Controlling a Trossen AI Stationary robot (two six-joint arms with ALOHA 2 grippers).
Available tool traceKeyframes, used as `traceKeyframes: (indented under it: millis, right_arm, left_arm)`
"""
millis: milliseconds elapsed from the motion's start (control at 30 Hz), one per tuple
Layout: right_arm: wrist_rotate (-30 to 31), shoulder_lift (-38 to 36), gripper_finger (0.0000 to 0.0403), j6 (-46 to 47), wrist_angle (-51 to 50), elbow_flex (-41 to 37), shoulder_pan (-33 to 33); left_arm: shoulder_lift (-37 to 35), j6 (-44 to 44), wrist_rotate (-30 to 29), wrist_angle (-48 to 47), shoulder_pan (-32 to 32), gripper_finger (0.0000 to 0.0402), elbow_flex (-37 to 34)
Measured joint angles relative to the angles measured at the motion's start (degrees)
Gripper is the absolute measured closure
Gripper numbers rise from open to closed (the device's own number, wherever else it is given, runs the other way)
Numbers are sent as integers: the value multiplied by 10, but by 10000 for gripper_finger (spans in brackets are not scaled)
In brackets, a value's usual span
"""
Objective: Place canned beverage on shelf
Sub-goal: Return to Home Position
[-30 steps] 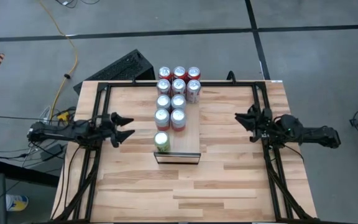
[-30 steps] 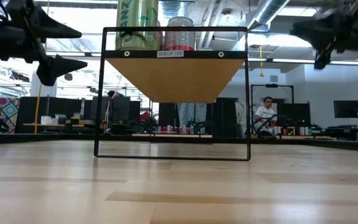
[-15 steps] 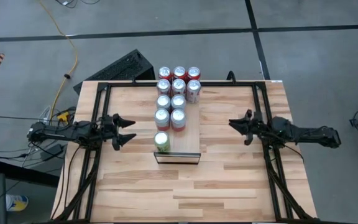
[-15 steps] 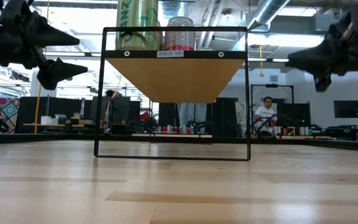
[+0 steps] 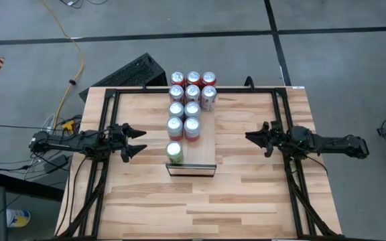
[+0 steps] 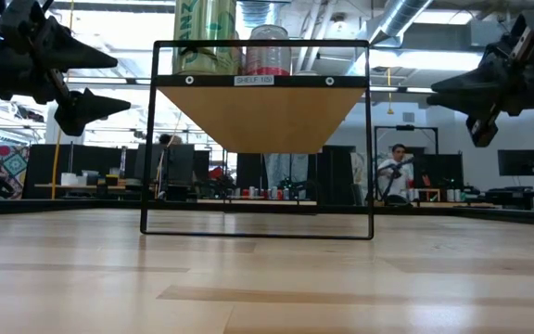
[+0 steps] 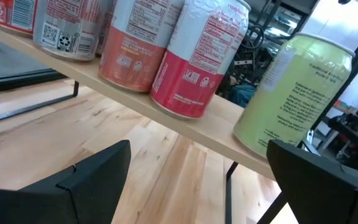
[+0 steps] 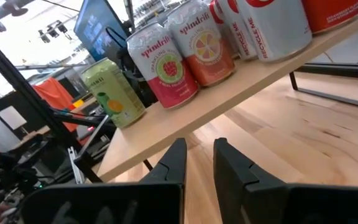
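The shelf (image 5: pixel 203 144) is a narrow raised light-wood platform running from the table's far edge toward its middle, and it also shows in the low view (image 6: pixel 258 111). Several red and silver cans (image 5: pixel 191 107) stand upright on it in rows. A pale green can (image 5: pixel 174 152) stands on its base at the shelf's near left corner, seen too in the left wrist view (image 7: pixel 300 93). My left gripper (image 5: pixel 143 140) is open and empty, left of the green can and apart from it. My right gripper (image 5: pixel 248 136) is right of the shelf, empty, with its fingers almost together (image 8: pixel 199 155).
Black frame rails (image 5: pixel 106 127) run along the table's left and right sides under both arms. A large black box-like object lies on the floor beyond the far left corner. A person (image 6: pixel 397 167) sits in the room behind. Bare tabletop (image 5: pixel 200 207) lies in front of the shelf.
My right gripper has moved toward the table's left, nearer the shelf, and has come down a little. Its fingers keep the same narrow gap. The cans and the shelf have stayed where they were.
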Motion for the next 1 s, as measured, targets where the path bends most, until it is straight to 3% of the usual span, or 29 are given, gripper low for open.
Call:
traceKeyframes:
  millis: [333, 1000]
  right_arm:
    - [0, 0, 340, 0, 0, 0, 0]
    - [1, 0, 340, 0, -1, -1, 0]
  left_arm:
    - [0, 1, -33, -9, 0, 38, 4]
    - [0, 28, -14, -24, 0, 38, 8]
